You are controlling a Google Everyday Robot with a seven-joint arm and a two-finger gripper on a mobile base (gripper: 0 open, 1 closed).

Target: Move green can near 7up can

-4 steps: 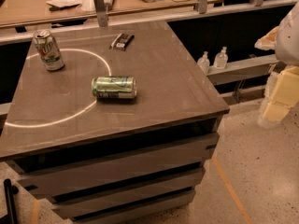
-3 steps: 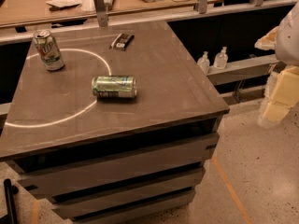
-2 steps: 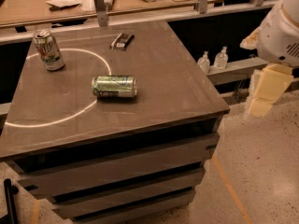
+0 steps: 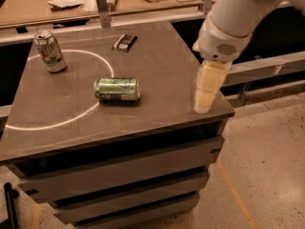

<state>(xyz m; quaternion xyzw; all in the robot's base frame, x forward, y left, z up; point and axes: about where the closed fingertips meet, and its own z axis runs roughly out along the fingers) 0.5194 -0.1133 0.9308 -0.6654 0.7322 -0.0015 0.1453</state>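
The green can (image 4: pixel 117 89) lies on its side near the middle of the grey table (image 4: pixel 157 70), on the edge of a white painted circle. The 7up can (image 4: pixel 49 51) stands upright at the table's far left, well apart from the green can. My gripper (image 4: pixel 204 104) hangs from the white arm over the table's right front corner, pointing down. It is well to the right of the green can and holds nothing.
A small black flat object (image 4: pixel 125 41) lies at the back of the table. A wooden bench (image 4: pixel 95 6) with clutter runs behind it. Speckled floor (image 4: pixel 267 166) lies to the right, with shelves under the tabletop.
My arm and gripper have swung left from off the table's right side to above its right front corner. Both cans have stayed in place.
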